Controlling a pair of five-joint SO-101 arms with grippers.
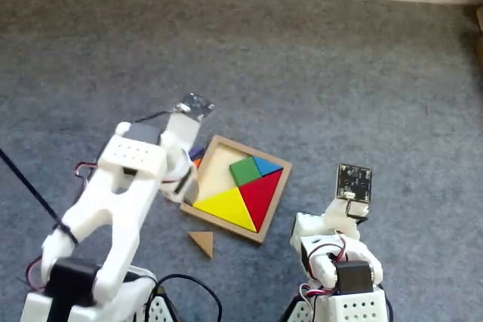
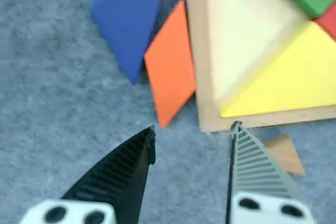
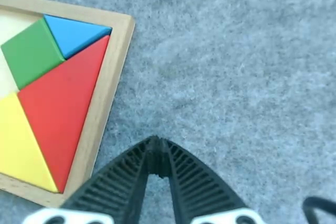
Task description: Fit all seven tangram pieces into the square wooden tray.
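Four of the seven pieces are seated in the square wooden tray (image 1: 276, 194): a green square (image 1: 243, 170), a light blue triangle (image 1: 266, 164), a large red triangle (image 1: 261, 194) and a large yellow triangle (image 1: 225, 207). About a quarter of the tray's pale floor is bare on the side nearest the left arm. Three pieces lie out on the grey carpeted desk (image 1: 339, 73): a dark blue triangle (image 2: 131, 22), an orange parallelogram (image 2: 170, 69) with one long edge against the tray's outer rim, and a small tan wooden triangle (image 1: 202, 241) just off the tray's near corner. The step in hand looks like collecting one of the pieces beside the rim, most likely the orange parallelogram. The left jaws stand wide apart and hold nothing; the black fingertip (image 2: 149, 132) sits just short of the parallelogram's nearest point, and the pale one is at the tray's corner. Whether either tip touches the desk I cannot tell. The next move probably calls for shifting the jaws over the parallelogram so they straddle its narrow width, then closing, lifting it clear of the rim and turning it to suit the gap. The right jaws are pressed together, empty, above bare desk beside the tray's red-triangle side.
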